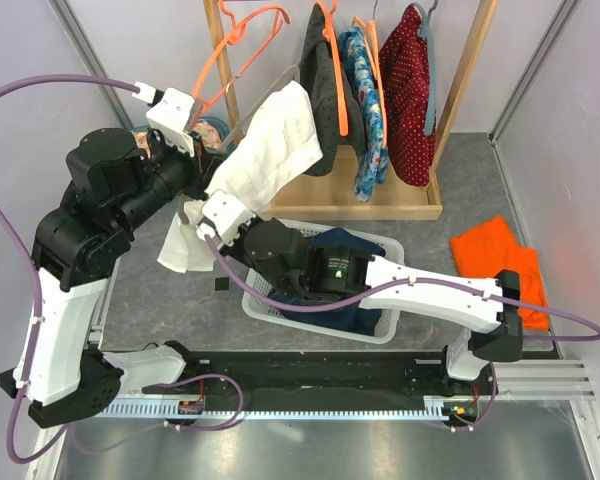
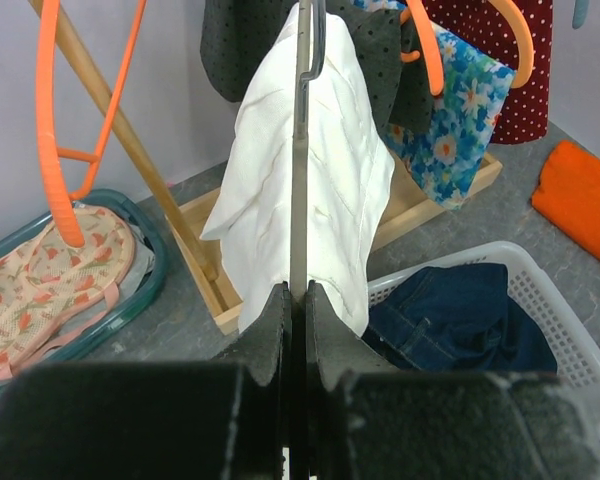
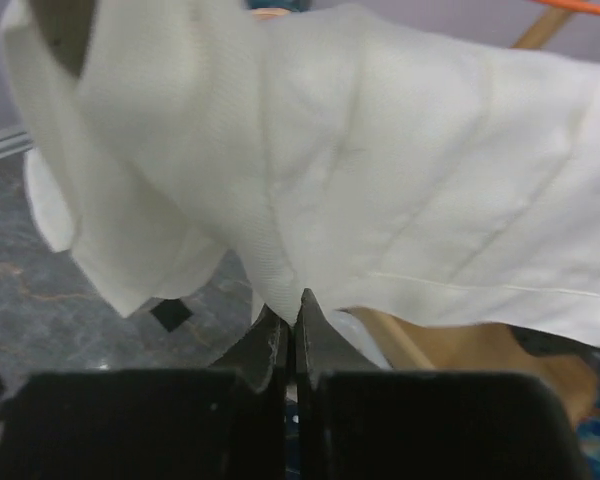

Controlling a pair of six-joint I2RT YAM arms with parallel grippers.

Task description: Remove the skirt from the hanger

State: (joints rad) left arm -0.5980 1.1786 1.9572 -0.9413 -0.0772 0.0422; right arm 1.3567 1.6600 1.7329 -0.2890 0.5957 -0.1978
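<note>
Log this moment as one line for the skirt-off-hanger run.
left fingers: shut on hanger | right fingers: shut on skirt lower edge | skirt: on hanger, not yet off | basket: jeans inside

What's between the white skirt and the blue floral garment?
A dark grey garment on an orange hanger hangs between the white skirt and the blue floral garment. The top view shows it best.
</note>
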